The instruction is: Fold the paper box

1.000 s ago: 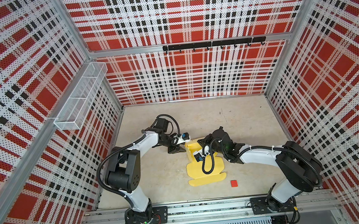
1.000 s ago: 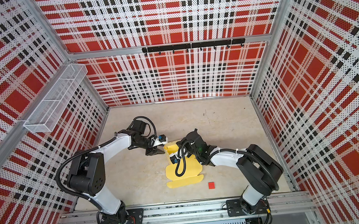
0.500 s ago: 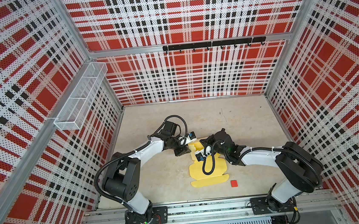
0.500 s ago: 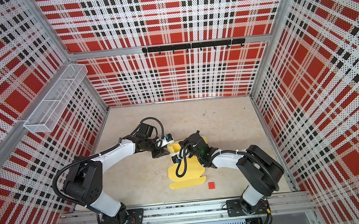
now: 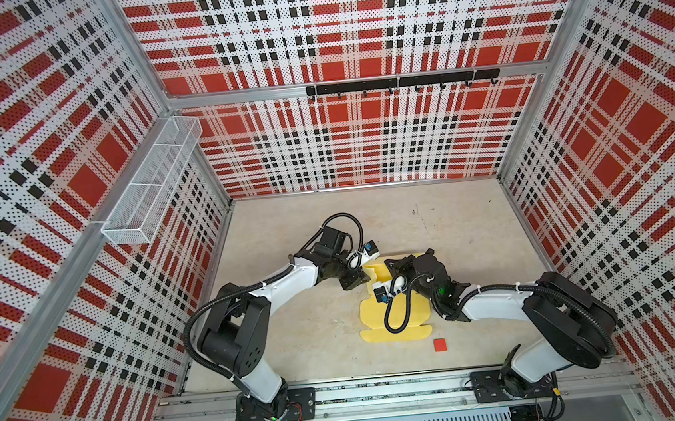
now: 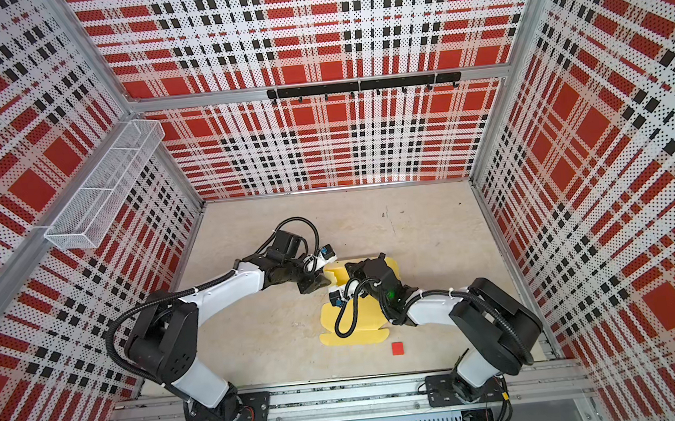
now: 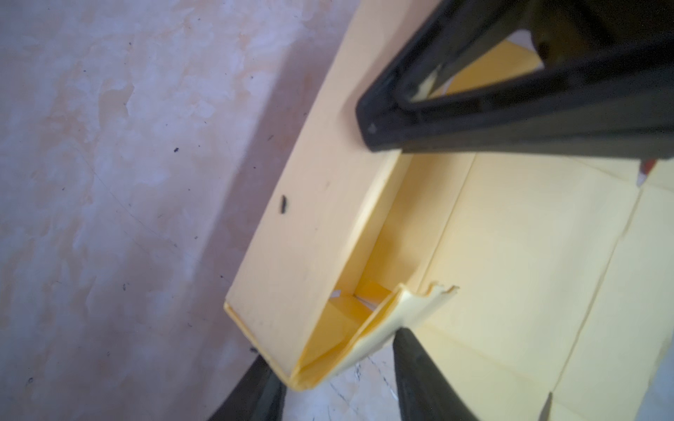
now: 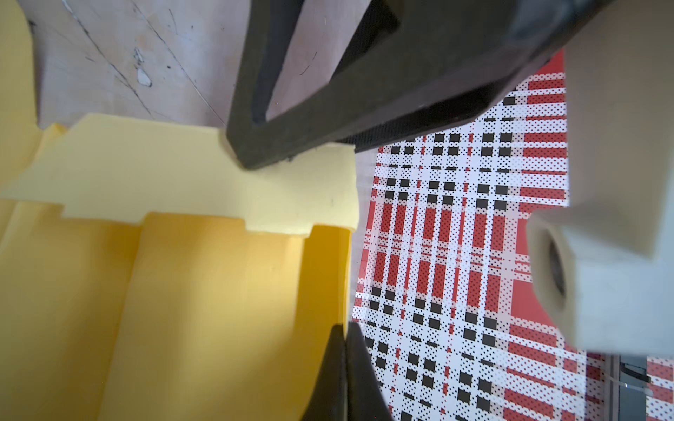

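Observation:
The paper box (image 5: pixel 372 321) (image 6: pixel 369 325) is a pale yellow die-cut sheet lying on the floor, its far wall folded up. My right gripper (image 8: pixel 344 328) is shut on the top edge of that raised wall (image 8: pixel 324 273); in a top view it sits over the sheet's far end (image 5: pixel 388 263). My left gripper (image 7: pixel 333 350) stands open around the wall's left corner (image 7: pixel 302 375), with one fingertip (image 7: pixel 405 339) against a torn flap. In both top views the left gripper (image 5: pixel 360 278) (image 6: pixel 317 282) meets the sheet's far-left corner. The right arm and its cable hide the sheet's middle.
A small red square (image 5: pixel 440 344) (image 6: pixel 398 348) lies on the floor just right of the sheet's near edge. A white wire basket (image 5: pixel 150 182) hangs on the left wall and a black hook rail (image 5: pixel 399 83) on the back wall. Plaid walls enclose the floor.
My left gripper has moved right, staying at the sheet's far-left corner. The right gripper has stayed shut on the raised wall, and the sheet has shifted slightly.

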`<move>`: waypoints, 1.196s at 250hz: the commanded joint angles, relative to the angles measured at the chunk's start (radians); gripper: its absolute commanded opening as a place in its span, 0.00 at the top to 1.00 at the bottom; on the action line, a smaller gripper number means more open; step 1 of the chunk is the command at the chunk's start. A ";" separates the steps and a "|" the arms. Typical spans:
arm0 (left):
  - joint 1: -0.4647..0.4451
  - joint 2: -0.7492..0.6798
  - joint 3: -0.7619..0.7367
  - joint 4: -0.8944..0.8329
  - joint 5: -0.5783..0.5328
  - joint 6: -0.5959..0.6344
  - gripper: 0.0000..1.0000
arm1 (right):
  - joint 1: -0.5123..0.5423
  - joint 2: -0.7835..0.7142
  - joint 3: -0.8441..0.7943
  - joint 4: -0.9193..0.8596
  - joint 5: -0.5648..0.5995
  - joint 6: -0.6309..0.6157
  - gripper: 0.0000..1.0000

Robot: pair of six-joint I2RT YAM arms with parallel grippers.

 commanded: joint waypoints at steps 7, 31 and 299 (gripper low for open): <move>-0.060 0.021 0.023 0.094 0.040 -0.068 0.51 | 0.020 -0.026 -0.032 0.130 0.024 0.015 1.00; -0.074 0.020 0.010 0.107 0.050 -0.061 0.51 | 0.023 -0.033 -0.048 0.149 0.047 0.015 1.00; -0.049 0.063 -0.391 0.995 0.060 -0.322 0.56 | 0.105 -0.033 -0.164 0.201 0.212 0.043 1.00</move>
